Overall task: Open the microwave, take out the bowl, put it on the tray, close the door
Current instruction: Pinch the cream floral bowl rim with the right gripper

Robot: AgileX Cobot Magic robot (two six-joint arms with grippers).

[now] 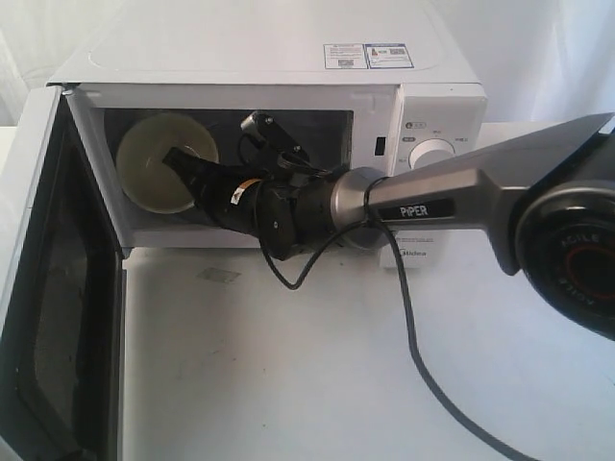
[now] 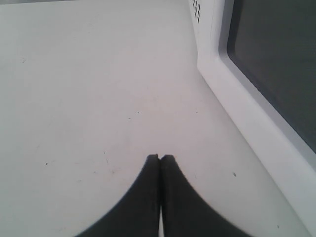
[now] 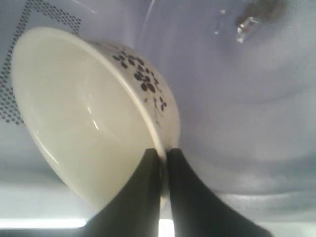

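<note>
The white microwave (image 1: 288, 58) stands at the back with its door (image 1: 43, 307) swung wide open to the left. Inside the cavity sits the cream bowl (image 1: 154, 158), tipped so its hollow faces outward. My right arm reaches into the cavity, and the right gripper (image 1: 178, 161) is shut on the bowl's rim. In the right wrist view the bowl (image 3: 84, 113) shows a dark flower pattern outside, and the right gripper (image 3: 163, 154) pinches the rim, one finger inside and one outside. The left gripper (image 2: 160, 158) hovers shut over the white table beside the door (image 2: 266, 64). No tray is in view.
A black cable (image 1: 423, 365) trails from the right arm across the white table (image 1: 317, 384). The knob panel (image 1: 434, 154) lies right of the cavity. The open door blocks the left side of the table.
</note>
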